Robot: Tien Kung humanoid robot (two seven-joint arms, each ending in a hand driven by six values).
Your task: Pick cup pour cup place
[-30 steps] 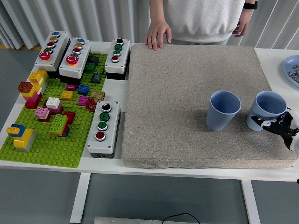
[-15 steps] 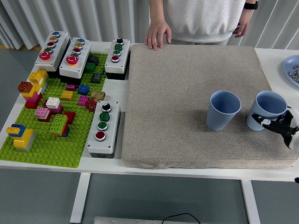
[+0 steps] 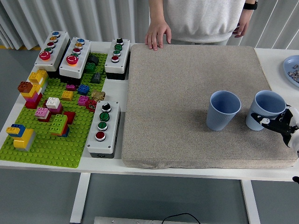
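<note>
Two light blue cups stand upright on the beige mat [image 3: 187, 93]. The left cup [image 3: 223, 110] is free, right of the mat's middle. Near the mat's right edge stands the right cup [image 3: 266, 109], and my right hand [image 3: 278, 124] comes in from the right edge with black fingers [image 3: 262, 118] wrapped around its lower side. The cup's base rests on the mat. I cannot see into either cup well enough to tell what it holds. My left hand is out of view.
A person stands at the far side with one hand [image 3: 158, 35] resting on the mat's far edge. A green brick plate [image 3: 51, 144] with several toy bricks and several button boxes [image 3: 103, 128] fills the left. A blue plate [image 3: 292, 69] sits at the right edge.
My right hand's fingers have closed a little further around the right cup's lower side. The cup and everything else stay in place.
</note>
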